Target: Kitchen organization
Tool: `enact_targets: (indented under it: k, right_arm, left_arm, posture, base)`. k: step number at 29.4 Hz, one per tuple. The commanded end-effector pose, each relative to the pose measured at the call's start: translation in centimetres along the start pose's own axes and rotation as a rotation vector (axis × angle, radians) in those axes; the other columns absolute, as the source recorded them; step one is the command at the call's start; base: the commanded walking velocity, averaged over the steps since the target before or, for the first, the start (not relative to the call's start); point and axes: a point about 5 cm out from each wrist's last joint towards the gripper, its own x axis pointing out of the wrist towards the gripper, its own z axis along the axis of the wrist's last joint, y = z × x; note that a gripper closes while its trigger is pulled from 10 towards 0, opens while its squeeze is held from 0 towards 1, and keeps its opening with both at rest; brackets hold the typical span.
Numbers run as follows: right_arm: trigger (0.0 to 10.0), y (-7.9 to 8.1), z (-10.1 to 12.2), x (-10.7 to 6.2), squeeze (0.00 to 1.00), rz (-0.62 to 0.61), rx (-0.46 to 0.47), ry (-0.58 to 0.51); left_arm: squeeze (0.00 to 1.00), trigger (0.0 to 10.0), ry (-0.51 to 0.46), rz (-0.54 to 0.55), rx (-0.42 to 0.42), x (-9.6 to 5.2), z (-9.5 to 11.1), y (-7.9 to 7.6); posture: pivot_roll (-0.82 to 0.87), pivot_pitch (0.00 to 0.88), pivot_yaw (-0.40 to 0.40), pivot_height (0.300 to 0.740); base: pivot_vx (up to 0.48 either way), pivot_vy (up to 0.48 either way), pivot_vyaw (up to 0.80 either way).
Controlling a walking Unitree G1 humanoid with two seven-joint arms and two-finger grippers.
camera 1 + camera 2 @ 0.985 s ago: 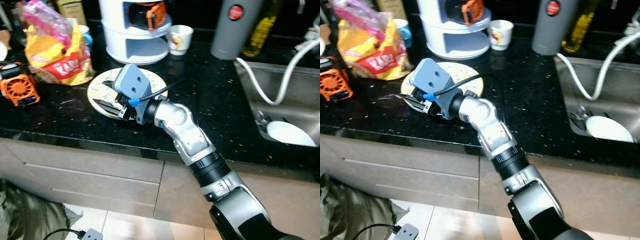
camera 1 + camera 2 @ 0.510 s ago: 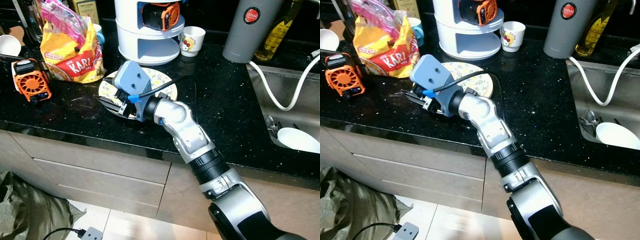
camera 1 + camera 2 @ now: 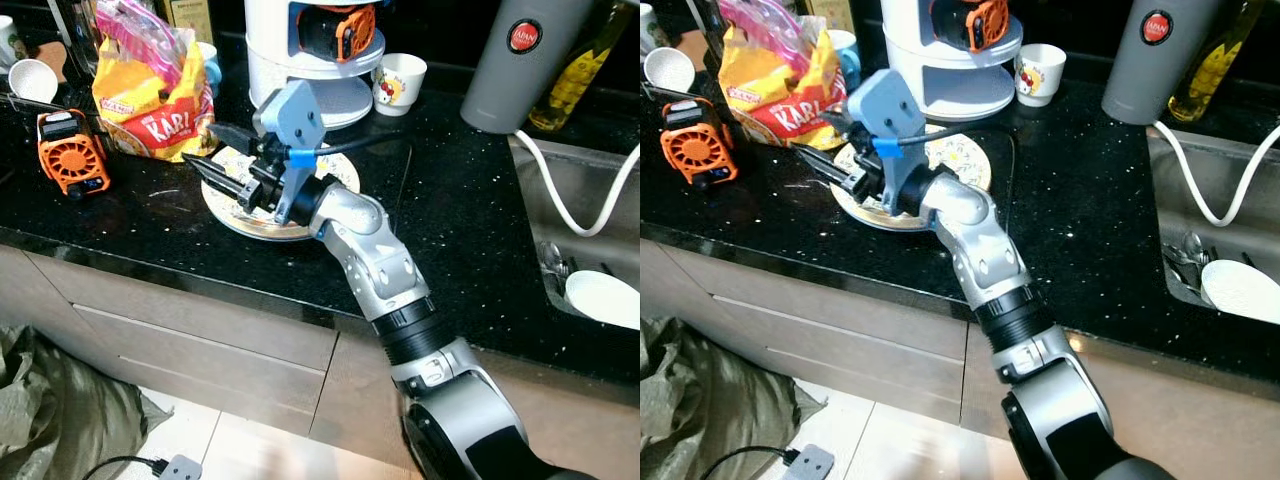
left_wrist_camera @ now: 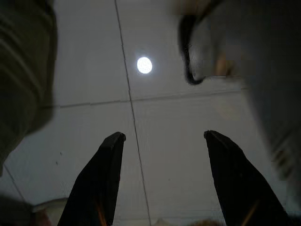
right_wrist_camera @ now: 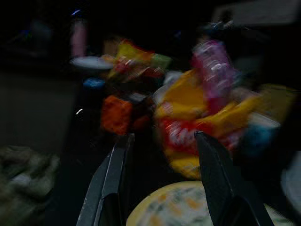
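Lying flat on the black counter [image 3: 470, 250], the patterned plate [image 3: 262, 205] is seen just in front of the white tiered stand [image 3: 310, 60]. The right gripper [image 3: 212, 160] is held above the plate's far-left edge, jaws spread and holding nothing, its fingertips pointed toward the yellow snack bag [image 3: 150, 95]; the plate is below the jaws, not between them. An orange fan [image 3: 70, 150] is placed further left. The left gripper [image 4: 162, 141] is parted over tiled floor [image 4: 174, 136].
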Motion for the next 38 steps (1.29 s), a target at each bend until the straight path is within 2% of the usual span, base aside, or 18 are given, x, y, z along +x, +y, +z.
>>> enact_targets:
  k: [1,8,11,17,20,23,30,38]
  right_arm:
    - [10.0,0.8,0.5,0.7,0.00,0.033,0.007,-0.023]
    - [10.0,0.7,0.5,0.6,0.00,0.032,-0.018,-0.008]
    - [10.0,0.7,0.1,0.6,0.00,0.069,-0.085,0.048]
    - [10.0,0.7,-0.3,0.6,0.00,0.089,-0.141,0.109]
    - [10.0,0.7,-0.9,0.5,0.00,0.121,-0.238,0.192]
    - [10.0,0.1,-1.7,0.3,0.00,0.097,-0.311,0.275]
    - [10.0,-0.8,-2.0,0.1,0.00,0.045,-0.324,0.307]
    - [10.0,-0.9,-1.8,0.2,0.00,0.029,-0.321,0.293]
  left_arm:
    - [0.00,10.0,0.037,0.013,0.002,-0.2,-1.2,0.3]
    - [0.00,10.0,0.037,0.012,0.007,-0.2,-1.2,0.4]
    - [0.00,10.0,0.035,0.009,0.008,-0.2,-1.1,0.4]
    - [0.00,10.0,0.035,0.004,0.007,-0.1,-1.1,0.2]
    - [0.00,10.0,0.036,-0.001,0.006,-0.1,-1.2,0.1]
    - [0.00,10.0,0.037,-0.005,0.007,-0.1,-1.2,-0.1]
    - [0.00,10.0,0.035,-0.012,0.017,-0.1,-1.0,0.0]
    - [0.00,10.0,0.036,0.012,0.036,-0.1,-0.6,0.2]
  posture:
    - [0.10,0.048,-0.022,0.740]
    - [0.10,0.047,-0.018,0.740]
    - [0.11,0.052,-0.018,0.740]
    - [0.10,0.055,-0.019,0.740]
    - [0.10,0.057,-0.019,0.740]
    - [0.10,0.058,-0.022,0.740]
    - [0.10,0.057,-0.022,0.740]
    - [0.10,0.053,-0.022,0.740]
  base:
    - [0.000,0.000,0.73]
    - [0.000,0.000,0.73]
    - [0.000,0.000,0.71]
    - [0.000,0.000,0.00]
    - [0.000,0.000,0.00]
    - [0.000,0.000,0.00]
    - [0.000,0.000,0.00]
    - [0.000,-0.423,0.00]
